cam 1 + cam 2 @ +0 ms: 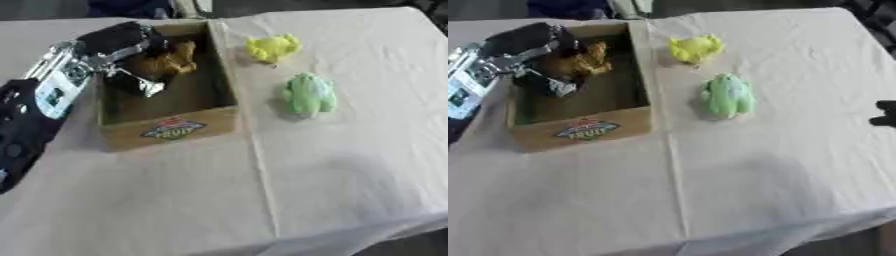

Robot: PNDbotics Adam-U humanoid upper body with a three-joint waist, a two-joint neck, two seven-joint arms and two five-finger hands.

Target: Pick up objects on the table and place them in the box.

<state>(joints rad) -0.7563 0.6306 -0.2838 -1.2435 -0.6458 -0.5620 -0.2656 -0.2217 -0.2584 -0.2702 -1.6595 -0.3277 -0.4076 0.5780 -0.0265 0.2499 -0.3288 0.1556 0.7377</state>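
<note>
My left arm enters from left edge, forearm partly cut off. My left hand over cardboard box, fingers curled around brown toy, inside box at far end; toy's shape hard to make out, partly hidden by my fingers. Right of box, on cloth-covered table: yellow toy farther, green toy nearer. My right hand only dark sliver at right edge, fingers — cannot tell.

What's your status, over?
Left hand over the box, around a brown toy. Right hand idle at right edge. Yellow toy, green toy on table, unobstructed.
</note>
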